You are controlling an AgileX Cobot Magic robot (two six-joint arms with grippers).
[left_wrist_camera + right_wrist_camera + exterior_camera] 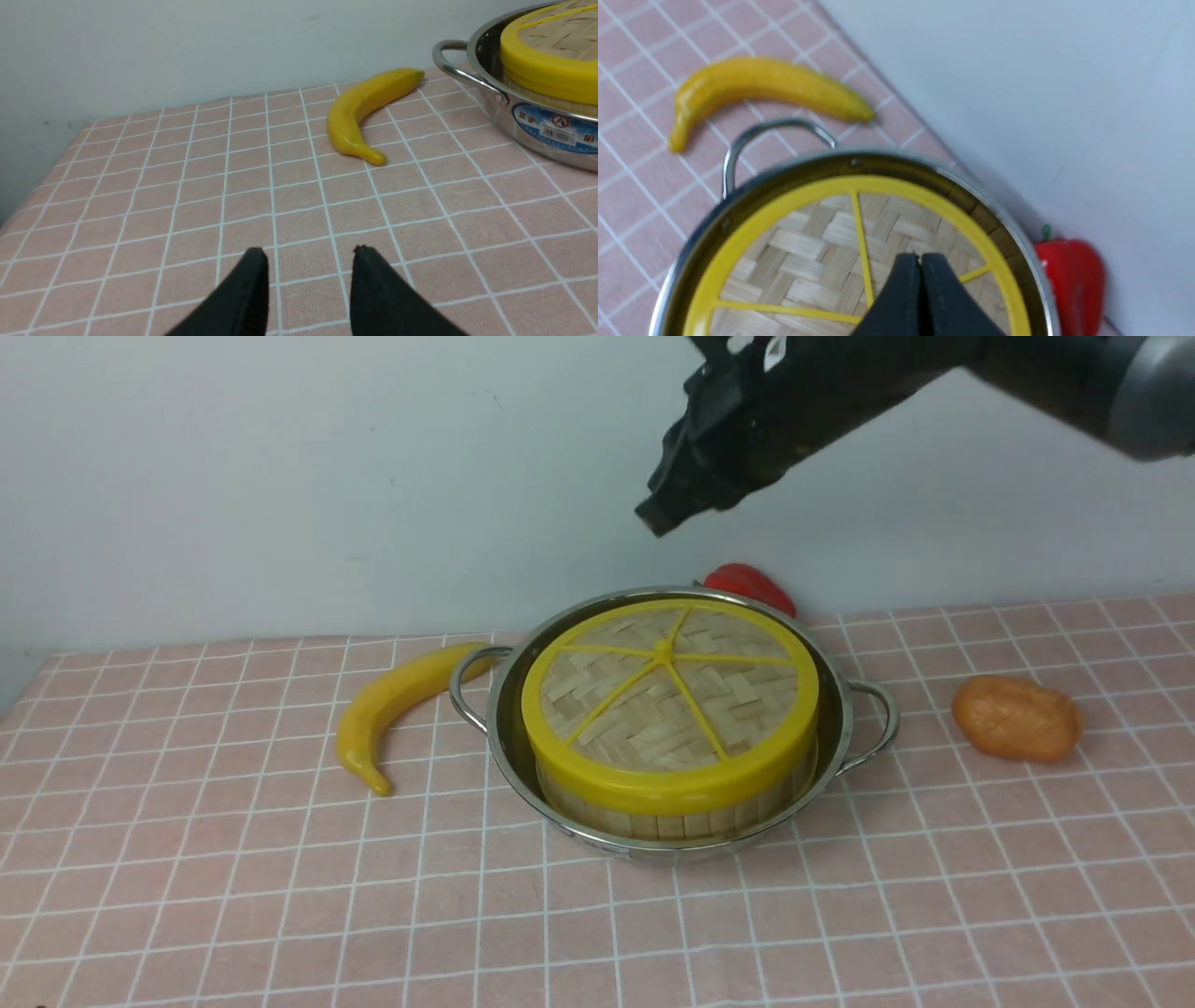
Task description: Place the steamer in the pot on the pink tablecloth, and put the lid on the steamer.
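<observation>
The steel pot (845, 728) stands mid-table on the pink tablecloth (280, 896). The steamer (653, 817) sits inside it, its slatted wall showing below the lid (667, 695), which lies flat on top. The contents are hidden. My right gripper (658, 518) hangs in the air above the pot's far side, shut and empty; in the right wrist view its tips (920, 256) meet over the lid (808, 242). My left gripper (308, 254) is open and empty low over the cloth (187, 186), left of the pot (514, 116); it is out of the front view.
A yellow banana (397, 705) lies just left of the pot's left handle. A red pepper (747, 586) sits behind the pot at the wall. An orange potato-like lump (1016, 717) lies to the right.
</observation>
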